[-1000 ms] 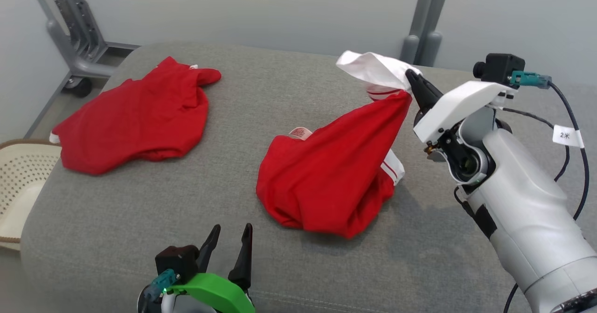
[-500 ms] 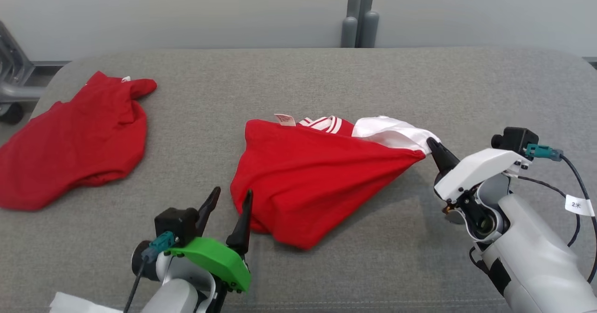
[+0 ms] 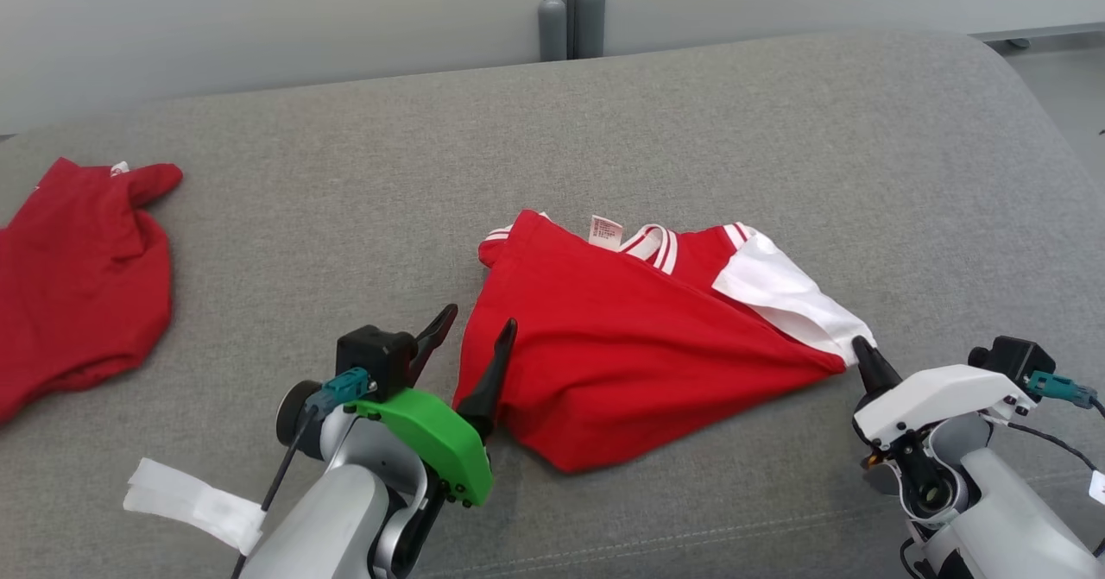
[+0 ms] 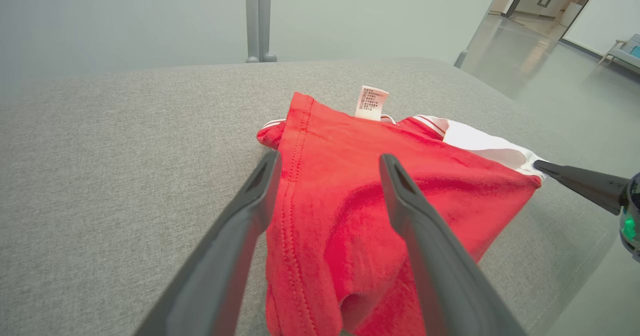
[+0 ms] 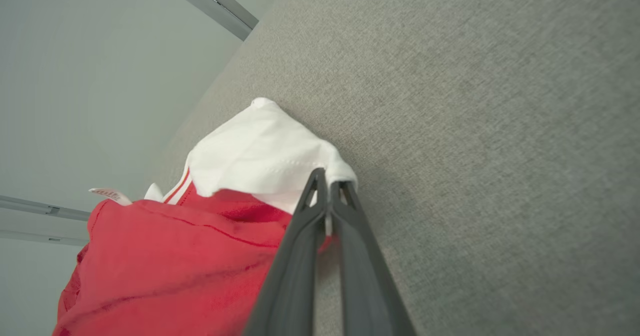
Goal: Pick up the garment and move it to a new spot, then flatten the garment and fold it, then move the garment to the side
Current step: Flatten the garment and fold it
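Right claw (image 3: pixel 861 352) clamped tight on garment (image 3: pixel 621 363) at white sleeve corner, lower right of frame. Left claw (image 3: pixel 480 318) wide, at red hem edge, lower centre. Garment bunched mid-cushion (image 3: pixel 777 130). Likely soft, light, limp. Best gripped at hem corners.

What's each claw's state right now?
Left claw: open, holding nothing.
Right claw: closed on the white sleeve of the red garment.
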{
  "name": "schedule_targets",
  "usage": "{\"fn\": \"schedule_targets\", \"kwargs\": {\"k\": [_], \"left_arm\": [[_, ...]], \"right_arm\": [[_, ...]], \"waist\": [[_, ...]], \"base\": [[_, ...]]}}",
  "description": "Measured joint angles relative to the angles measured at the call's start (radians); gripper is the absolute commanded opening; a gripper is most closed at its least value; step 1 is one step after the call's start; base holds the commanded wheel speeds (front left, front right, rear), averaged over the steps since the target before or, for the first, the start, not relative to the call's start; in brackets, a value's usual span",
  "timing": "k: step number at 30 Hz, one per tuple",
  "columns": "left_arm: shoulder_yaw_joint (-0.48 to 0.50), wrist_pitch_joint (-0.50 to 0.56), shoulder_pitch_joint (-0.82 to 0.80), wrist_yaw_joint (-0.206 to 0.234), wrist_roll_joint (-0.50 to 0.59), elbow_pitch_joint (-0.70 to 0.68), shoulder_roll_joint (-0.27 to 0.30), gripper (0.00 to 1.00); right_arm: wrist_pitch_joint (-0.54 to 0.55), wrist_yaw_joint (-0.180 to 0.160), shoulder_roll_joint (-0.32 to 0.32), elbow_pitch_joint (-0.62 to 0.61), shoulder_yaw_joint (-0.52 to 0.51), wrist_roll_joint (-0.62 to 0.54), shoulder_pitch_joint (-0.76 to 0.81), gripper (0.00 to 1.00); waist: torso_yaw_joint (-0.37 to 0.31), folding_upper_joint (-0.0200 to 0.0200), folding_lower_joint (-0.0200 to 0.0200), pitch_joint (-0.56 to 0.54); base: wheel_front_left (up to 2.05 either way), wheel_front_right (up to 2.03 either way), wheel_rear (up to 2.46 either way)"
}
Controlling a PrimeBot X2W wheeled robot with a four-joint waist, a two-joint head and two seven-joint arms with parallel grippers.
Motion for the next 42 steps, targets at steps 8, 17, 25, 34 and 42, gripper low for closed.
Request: {"fn": "schedule_targets", "kwargs": {"k": [8, 17, 25, 34, 42], "left_arm": [[-0.021, 0.038, -0.048, -0.017, 0.0, -0.001, -0.013, 1.0], [-0.042, 0.051, -0.075, -0.035, 0.006, 0.015, -0.021, 1.0], [-0.058, 0.06, -0.104, -0.041, 0.023, 0.013, -0.023, 1.0], [-0.085, 0.079, -0.128, -0.046, 0.03, 0.001, -0.029, 1.0], [-0.107, 0.099, -0.171, -0.054, 0.036, -0.012, -0.042, 1.0]], "right_arm": [[-0.065, -0.011, -0.053, 0.03, -0.035, -0.012, 0.005, 0.3], [-0.13, -0.011, -0.107, 0.0, 0.081, -0.203, -0.004, 1.0], [-0.149, -0.057, -0.21, -0.093, 0.271, -0.52, -0.055, 1.0], [-0.149, -0.079, -0.221, -0.17, 0.367, -0.637, -0.116, 1.0], [-0.081, -0.062, -0.226, -0.122, 0.403, -0.646, -0.118, 0.99]], "waist": [[-0.045, 0.0, 0.0, 0.051], [-0.061, 0.0, 0.0, 0.082], [-0.06, 0.0, 0.0, 0.076], [-0.054, 0.0, 0.0, 0.071], [-0.034, 0.0, 0.0, 0.088]], "base": [[0.0, 0.0, 0.0], [0.0, 0.0, 0.0], [0.0, 0.0, 0.0], [0.0, 0.0, 0.0], [0.0, 0.0, 0.0]]}}
